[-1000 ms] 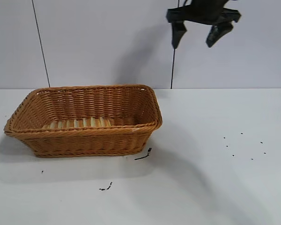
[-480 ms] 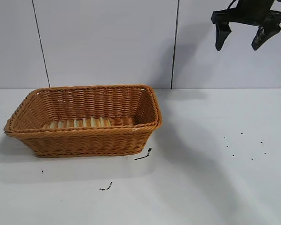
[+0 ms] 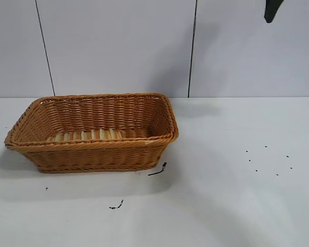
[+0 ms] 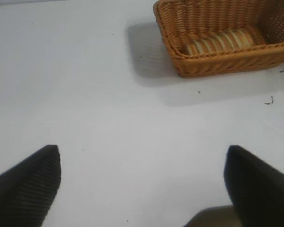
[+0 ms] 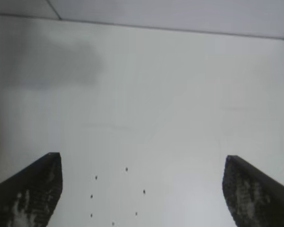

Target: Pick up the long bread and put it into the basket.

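Note:
The long bread (image 3: 85, 135) lies on the floor of the wicker basket (image 3: 92, 145) at the table's left, along its near wall. The left wrist view shows the bread (image 4: 220, 41) in the basket (image 4: 217, 64) from afar. My right gripper (image 3: 293, 18) is high at the top right corner, far from the basket, with only its two fingertips in view; it is open and empty over bare table (image 5: 142, 158). My left gripper (image 4: 142, 151) is open and empty above the table, well away from the basket, and does not show in the exterior view.
Small black specks (image 3: 268, 159) dot the table at the right, and also show in the right wrist view (image 5: 126, 169). Black scraps lie by the basket's near right corner (image 3: 158, 170) and in front of it (image 3: 117, 206). A white wall stands behind the table.
My right gripper has moved up and to the right, open and empty, until only its fingertips show at the top corner. The bread and basket have not moved.

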Controlling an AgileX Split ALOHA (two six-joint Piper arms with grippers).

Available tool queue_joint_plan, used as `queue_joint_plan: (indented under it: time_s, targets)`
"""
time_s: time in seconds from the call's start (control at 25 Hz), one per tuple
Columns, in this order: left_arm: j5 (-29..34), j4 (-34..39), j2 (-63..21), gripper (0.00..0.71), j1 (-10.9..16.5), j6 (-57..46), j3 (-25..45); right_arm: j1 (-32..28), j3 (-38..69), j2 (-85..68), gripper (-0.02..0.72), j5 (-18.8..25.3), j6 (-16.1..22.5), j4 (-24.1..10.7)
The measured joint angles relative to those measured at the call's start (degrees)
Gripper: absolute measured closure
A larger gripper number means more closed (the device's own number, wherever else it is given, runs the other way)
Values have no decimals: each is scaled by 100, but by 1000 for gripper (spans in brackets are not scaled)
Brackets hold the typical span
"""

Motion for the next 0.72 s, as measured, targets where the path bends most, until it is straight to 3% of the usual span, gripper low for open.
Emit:
queue_joint_plan:
  time_s: [0.24,0.4,0.52,0.72]
  targets:
    - [0,0,0,14,0,0,0,0,2382,-2104,73,-46,0,0]
    - [0,0,0,14,0,0,0,0,3844,-3623,73,-545,0,7]
    - [0,0,0,14,0,0,0,0,4705,-4965,73,-892,0,47]
    - [0,0,0,14,0,0,0,0,5406,-6912,73,-947,-4,222]
